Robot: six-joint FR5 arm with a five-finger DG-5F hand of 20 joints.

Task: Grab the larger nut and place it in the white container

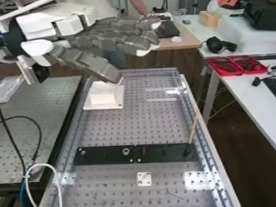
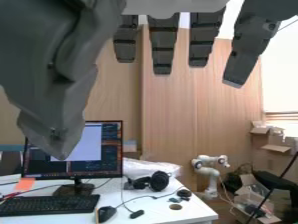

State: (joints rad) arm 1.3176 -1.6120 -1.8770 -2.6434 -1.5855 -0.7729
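White container [image 1: 103, 97] stands on the perforated bench [image 1: 113, 185] beyond the black bar [image 1: 166, 153], the raised hand [image 1: 112, 37] having straight, wide-open fingers.

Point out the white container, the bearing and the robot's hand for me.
White container [image 1: 103, 99]: high view, on its near wall.
Bearing [image 1: 126, 151]: high view, on its round body, on the black bar [image 1: 168, 152].
Hand [image 1: 115, 39]: high view, on its dark grey fingers.

No text, label, brand, number or sign is legible on any item in the high view or the wrist view.
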